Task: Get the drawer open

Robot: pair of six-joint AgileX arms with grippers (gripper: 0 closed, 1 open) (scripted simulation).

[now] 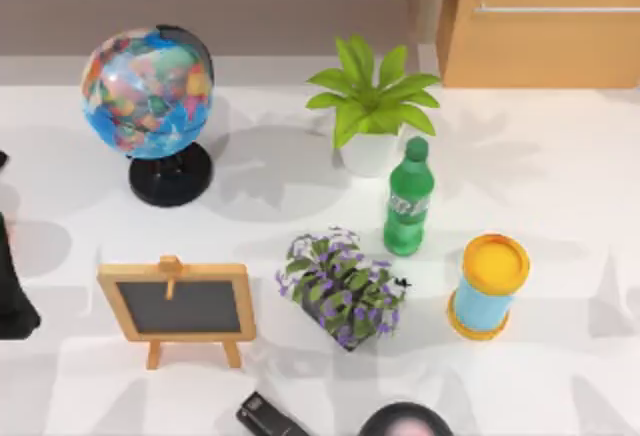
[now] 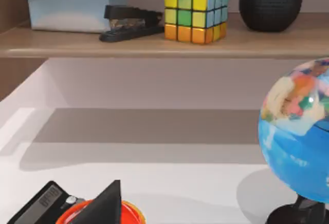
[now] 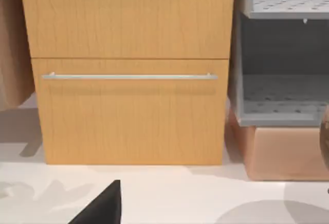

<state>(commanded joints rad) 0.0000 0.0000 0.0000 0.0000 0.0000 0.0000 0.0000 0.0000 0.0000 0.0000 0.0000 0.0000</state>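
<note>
The drawer (image 3: 131, 118) is a light tan wooden front with a thin silver bar handle (image 3: 128, 76). It sits shut, flush with the panel above it. From above, the drawer (image 1: 545, 46) stands at the table's back right, with its handle (image 1: 555, 8) running along the front. My right gripper (image 3: 103, 208) is a dark shape low in the right wrist view, well short of the drawer and touching nothing. My left arm (image 1: 12, 286) rests at the table's left edge, and its gripper (image 2: 105, 203) faces the shelf unit.
A globe (image 1: 150, 81), a potted plant (image 1: 370, 106), a green bottle (image 1: 407, 198), a flower pot (image 1: 345, 288), a small chalkboard (image 1: 180, 304) and a yellow-lidded blue can (image 1: 488, 286) stand across the table. A grey rack (image 3: 282, 70) sits beside the drawer.
</note>
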